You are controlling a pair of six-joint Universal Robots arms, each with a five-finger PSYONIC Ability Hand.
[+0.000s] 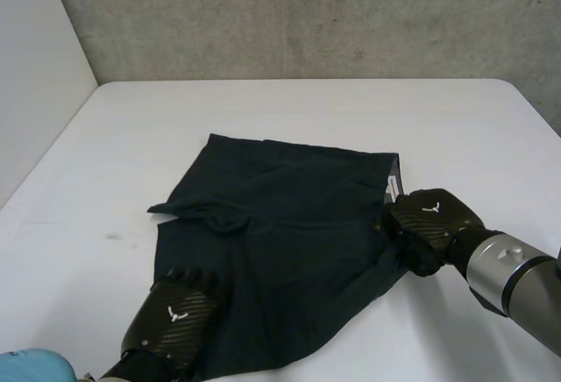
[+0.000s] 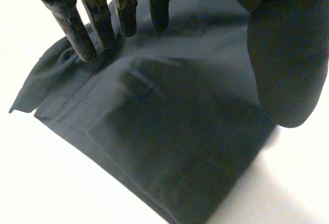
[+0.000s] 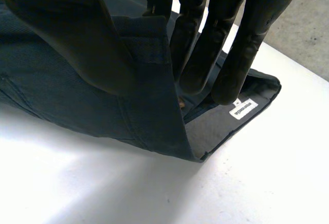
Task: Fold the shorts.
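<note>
Folding shorts (image 1: 289, 215) | right hand (image 1: 434, 220), middle right, pinches their edge | left hand (image 1: 175, 316), lower left, presses with straight fingers | should lift slowly, cloth pinned.

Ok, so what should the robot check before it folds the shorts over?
1. Right hand pinching the waistband: ok, thumb outside, fingers inside.
2. Both waistband layers pinched: not ok, it looks like the layer with the white label lies on the table.
3. Left hand gripping cloth: not ok, its fingers lie straight on the shorts.
4. Shorts flat: not ok, creases near the middle.
5. Hem under the left palm: cannot tell, covered.
</note>
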